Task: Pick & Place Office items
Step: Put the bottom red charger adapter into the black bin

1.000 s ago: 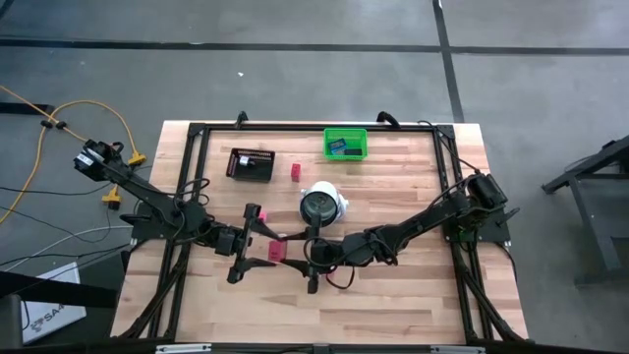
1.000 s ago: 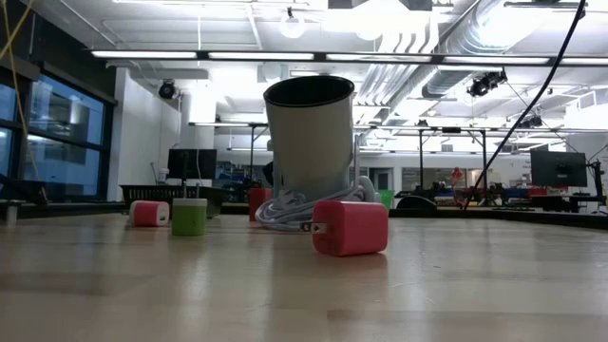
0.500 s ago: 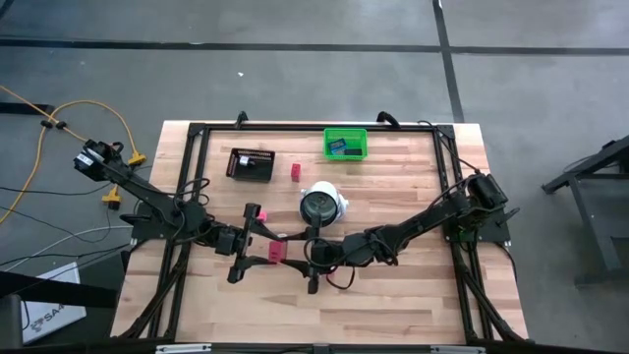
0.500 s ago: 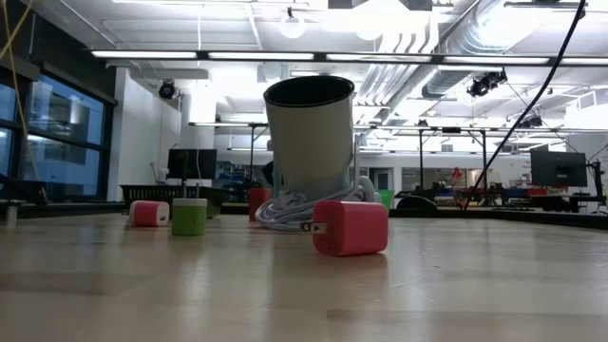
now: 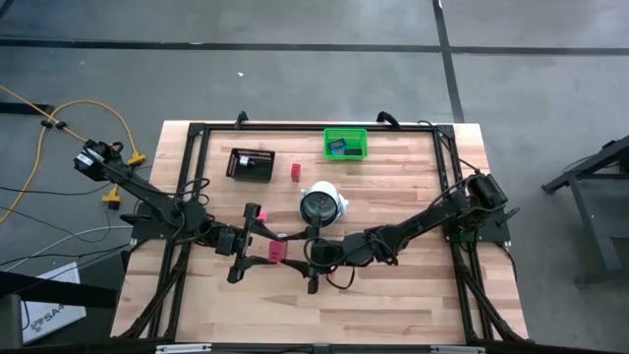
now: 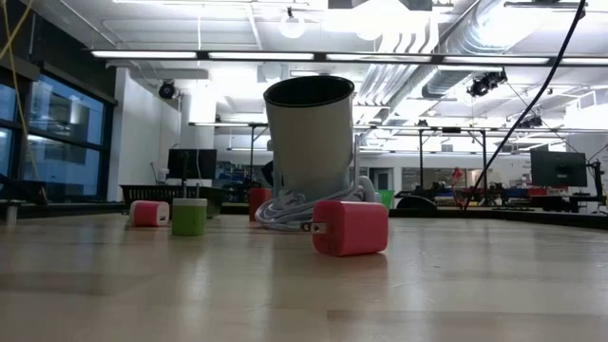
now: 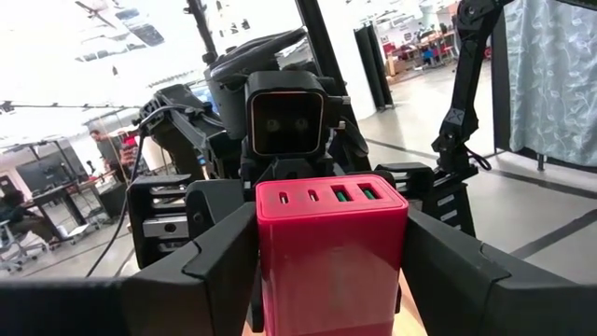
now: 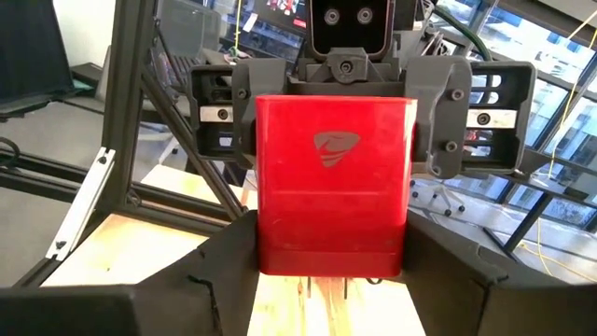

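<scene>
Red charger block (image 7: 331, 252), a glossy hard-plastic cuboid with four small ports on one face, sits above the table's (image 5: 413, 295) front middle, between both end effectors. The left end effector (image 7: 331, 280) and right end effector (image 8: 331, 271) each have fingers pressed against its sides, facing each other in what looks like a handover. Judged risk: if one lets go before the other's grip is firm, the smooth, slick shell could slip and drop onto the wooden slats near the white round object (image 5: 321, 205).

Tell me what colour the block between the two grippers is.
Red; the block shows best in the right wrist view.
</scene>
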Action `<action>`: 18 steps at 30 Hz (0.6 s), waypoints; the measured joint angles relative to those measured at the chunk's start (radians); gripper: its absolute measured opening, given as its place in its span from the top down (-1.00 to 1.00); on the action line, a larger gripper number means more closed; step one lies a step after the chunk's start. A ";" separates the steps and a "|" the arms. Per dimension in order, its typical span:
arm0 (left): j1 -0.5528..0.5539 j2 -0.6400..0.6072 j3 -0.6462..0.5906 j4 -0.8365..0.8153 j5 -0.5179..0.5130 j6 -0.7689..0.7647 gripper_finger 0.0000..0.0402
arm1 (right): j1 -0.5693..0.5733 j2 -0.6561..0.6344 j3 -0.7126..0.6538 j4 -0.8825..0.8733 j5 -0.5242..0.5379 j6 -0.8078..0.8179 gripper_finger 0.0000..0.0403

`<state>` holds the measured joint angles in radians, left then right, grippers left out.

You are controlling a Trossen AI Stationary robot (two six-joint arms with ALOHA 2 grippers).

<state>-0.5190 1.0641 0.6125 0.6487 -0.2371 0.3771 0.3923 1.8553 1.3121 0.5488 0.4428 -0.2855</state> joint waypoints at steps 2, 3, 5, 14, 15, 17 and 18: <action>0.000 0.000 0.000 0.000 0.002 0.000 -0.10 | 0.000 0.000 0.000 0.000 -0.006 0.000 -0.11; 0.000 0.000 0.000 0.000 0.005 0.000 -0.10 | 0.000 0.000 0.000 0.000 -0.010 0.001 -0.12; 0.000 0.000 0.000 -0.002 0.007 0.000 -0.10 | 0.000 0.000 0.000 0.000 -0.019 0.001 -0.13; 0.000 0.001 0.000 -0.003 0.006 -0.002 -0.10 | -0.001 0.000 0.000 -0.013 -0.032 0.001 -0.14; 0.000 0.001 0.000 -0.003 0.006 -0.001 -0.10 | -0.001 0.000 0.000 -0.014 -0.032 0.001 -0.14; 0.000 0.001 0.000 -0.002 0.005 -0.002 -0.10 | -0.001 0.000 0.000 -0.014 -0.032 0.001 -0.14; 0.000 0.001 0.000 -0.002 0.004 -0.002 -0.10 | -0.001 0.000 0.000 -0.016 -0.032 0.001 -0.14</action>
<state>-0.5192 1.0649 0.6125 0.6466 -0.2329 0.3751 0.3916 1.8549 1.3121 0.5324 0.4110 -0.2848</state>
